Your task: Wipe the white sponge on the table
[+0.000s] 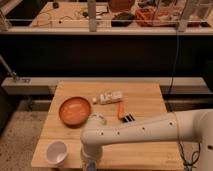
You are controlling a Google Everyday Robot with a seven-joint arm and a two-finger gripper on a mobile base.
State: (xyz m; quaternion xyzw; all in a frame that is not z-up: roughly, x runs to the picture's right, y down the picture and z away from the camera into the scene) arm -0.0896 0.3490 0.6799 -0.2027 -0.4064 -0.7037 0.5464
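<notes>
On the wooden table, going left to right from the orange plate: a white cup sits below-left of the plate; the gripper hangs below it at the table's front edge; the white sponge may be hidden beneath it; a white bottle lies right of the plate; an orange-handled brush just beyond.

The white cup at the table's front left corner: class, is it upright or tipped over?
Upright: the white cup shows its round open mouth facing up. The claw sits low at the table's front edge, right of the cup.
</notes>
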